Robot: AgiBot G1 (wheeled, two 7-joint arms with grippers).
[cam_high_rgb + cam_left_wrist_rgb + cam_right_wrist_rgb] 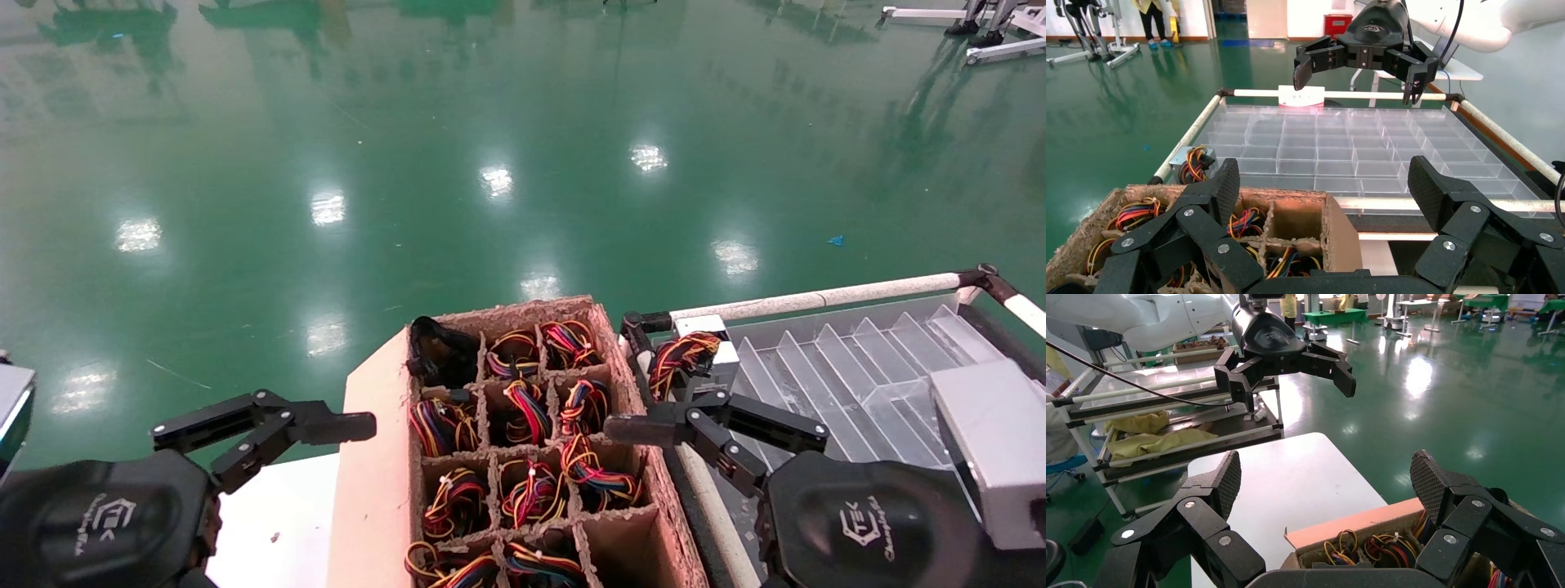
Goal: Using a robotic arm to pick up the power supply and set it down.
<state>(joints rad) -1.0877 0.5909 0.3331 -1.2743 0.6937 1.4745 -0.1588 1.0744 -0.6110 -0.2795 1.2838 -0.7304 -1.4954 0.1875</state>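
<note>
Beside the box (pixel 372 490), power supply (pixel 695 357) half hidden, right gripper (pixel 645 408) fingers spread.

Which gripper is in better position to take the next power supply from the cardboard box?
Probably the right gripper. It is open and hangs over the right edge of the cardboard box, beside the wire bundles. The left gripper, also open, is outside the box's left flap.

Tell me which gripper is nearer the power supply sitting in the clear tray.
Right. The right gripper hangs open just short of the power supply; the left gripper sits open outside the cardboard box's left flap.
</note>
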